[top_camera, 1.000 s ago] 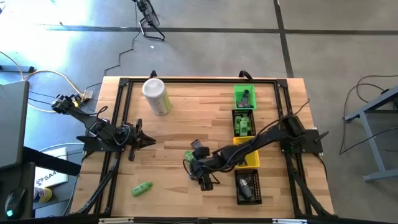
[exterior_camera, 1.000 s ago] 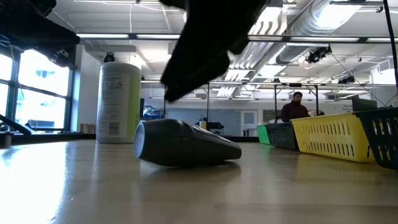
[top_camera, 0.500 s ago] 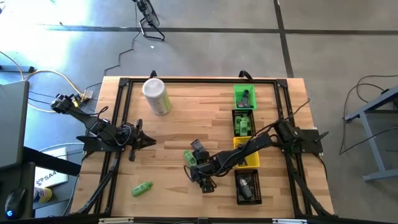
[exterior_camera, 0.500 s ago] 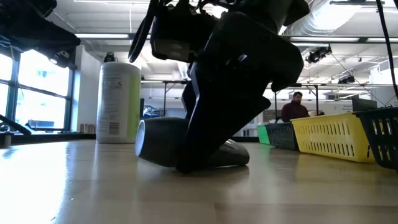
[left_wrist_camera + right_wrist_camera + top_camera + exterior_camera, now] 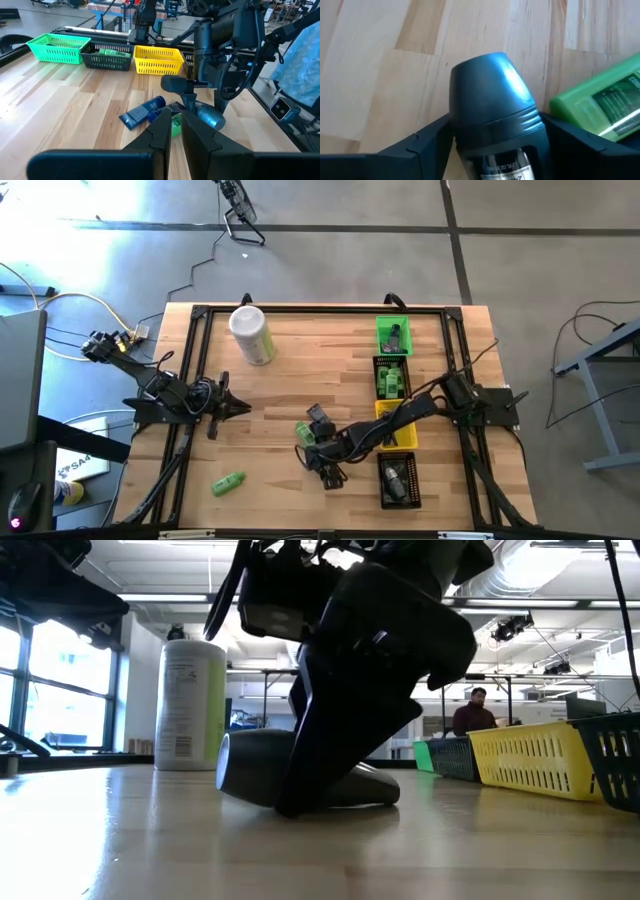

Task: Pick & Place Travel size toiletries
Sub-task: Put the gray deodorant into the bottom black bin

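Butcher-block tabletop carries a row of bins along its right side. Near the middle, the right gripper is down at the wood, fingers spread to either side of a dark grey deodorant stick lying beside a green tube. Left gripper waits closed, empty, at the left.

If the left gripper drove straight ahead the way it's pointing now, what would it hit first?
Probably the right gripper or its arm, near the middle of the table; depth is hard to judge.
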`<state>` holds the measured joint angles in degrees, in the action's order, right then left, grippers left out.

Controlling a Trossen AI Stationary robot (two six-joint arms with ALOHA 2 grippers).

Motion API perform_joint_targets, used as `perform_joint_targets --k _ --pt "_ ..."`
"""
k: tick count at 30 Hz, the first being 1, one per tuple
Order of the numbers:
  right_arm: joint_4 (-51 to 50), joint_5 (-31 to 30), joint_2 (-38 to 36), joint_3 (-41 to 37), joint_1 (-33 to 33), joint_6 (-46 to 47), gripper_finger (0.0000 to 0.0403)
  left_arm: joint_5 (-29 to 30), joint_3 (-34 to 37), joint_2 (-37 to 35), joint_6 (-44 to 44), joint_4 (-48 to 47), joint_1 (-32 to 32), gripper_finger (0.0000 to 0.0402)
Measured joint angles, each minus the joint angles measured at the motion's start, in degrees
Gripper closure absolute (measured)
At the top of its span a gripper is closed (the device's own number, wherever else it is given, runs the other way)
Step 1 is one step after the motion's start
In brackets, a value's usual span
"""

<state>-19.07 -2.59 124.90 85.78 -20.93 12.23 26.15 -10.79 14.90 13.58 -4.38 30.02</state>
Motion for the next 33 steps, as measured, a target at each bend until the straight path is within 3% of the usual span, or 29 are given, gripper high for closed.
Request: perform_joint_targets --k 17,26,33 --pt "-0.39 0.24 -1.26 -0.14 -0.09 0.58 0.0196 0.0 0.0 0.0 0.0 -0.01 0.0 0.0365" --pt "-6.52 0.11 -10.68 -0.09 -0.06 7.84 0.0198 0.0 0.0 0.0 0.0 -0.01 -0.02 0.0365" --pt "-20.36 1.64 -19.7 -0.07 -0.94 19.42 0.0191 0.0 0.0 0.0 0.0 0.26 0.0 0.0365"
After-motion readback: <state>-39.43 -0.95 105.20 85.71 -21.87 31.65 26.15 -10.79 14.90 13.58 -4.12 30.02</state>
